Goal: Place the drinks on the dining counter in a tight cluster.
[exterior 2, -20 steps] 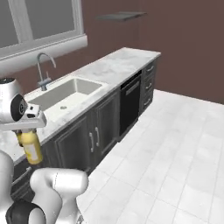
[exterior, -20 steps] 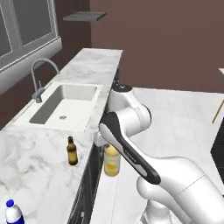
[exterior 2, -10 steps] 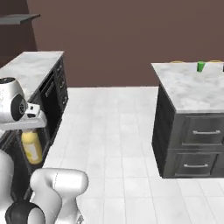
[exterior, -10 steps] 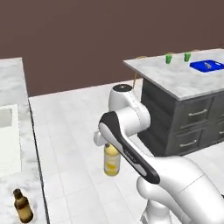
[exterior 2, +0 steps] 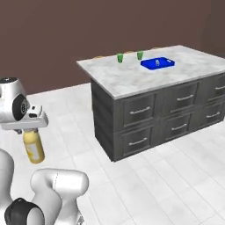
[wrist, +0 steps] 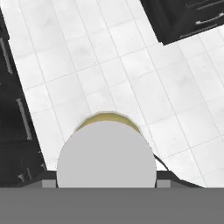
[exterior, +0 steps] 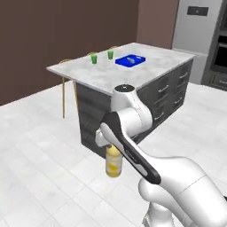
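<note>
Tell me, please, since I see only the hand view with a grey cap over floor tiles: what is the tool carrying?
Observer: The tool is shut on the yellow juice bottle, which hangs upright below it over the floor.
Operator: Thank you. Is the dining counter near?
Observer: It stands ahead; the right base view shows its marble top over dark drawers, apart from the bottle.
Operator: Does anything already sit on it?
Observer: Two small green cups and a blue tray sit toward its far side.
</note>
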